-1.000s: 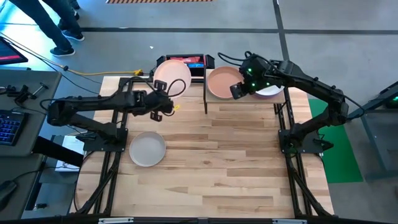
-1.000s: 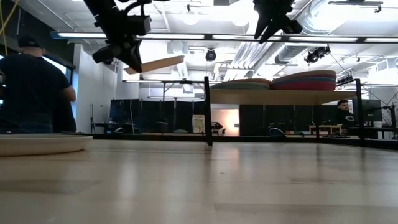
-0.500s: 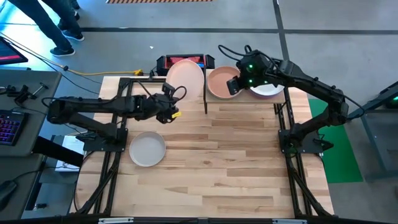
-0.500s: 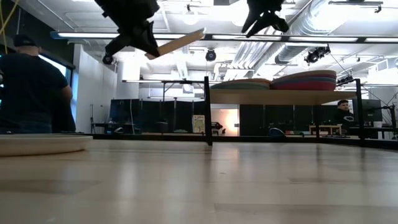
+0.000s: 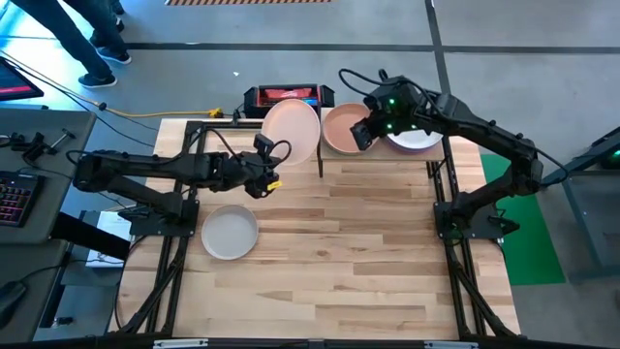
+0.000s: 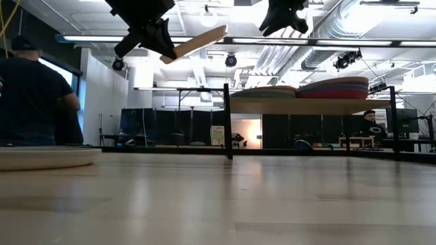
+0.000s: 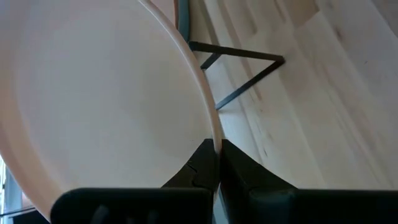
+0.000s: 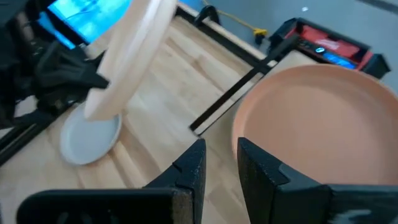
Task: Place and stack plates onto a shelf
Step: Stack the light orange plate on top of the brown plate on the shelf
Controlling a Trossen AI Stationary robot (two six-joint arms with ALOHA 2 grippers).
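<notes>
My left gripper (image 5: 263,167) is shut on a pale pink plate (image 5: 291,133), held high over the table's far left part, just left of the shelf (image 6: 306,106). In the low view the plate (image 6: 197,42) slants upward above shelf height. My right gripper (image 5: 362,132) hovers open over the salmon-brown plate (image 8: 311,118), which tops the shelf's left stack (image 6: 262,92). A second stack (image 6: 334,88) stands on the right of the shelf. A pale grey plate (image 5: 230,233) lies flat on the table near its left edge. My left gripper pinches the pink plate's rim (image 7: 214,140) between its two fingers, one on the inner face and one on the outer. The fingers come from the table's left. The plate is lifted clear and tilted, its free edge (image 6: 219,30) higher than the held edge.
The shelf's black corner post (image 5: 320,153) stands just right of the held plate. A red-and-black box (image 5: 291,95) sits behind the table's far edge. A person (image 6: 34,95) stands beyond the table's left side. Bare planks (image 5: 368,242) fill the near half.
My left gripper has carried the pink plate up and toward the table's right, closer to the shelf, and has tipped it so the free edge points higher. My right gripper has drifted a little toward the left over the salmon-brown plate.
</notes>
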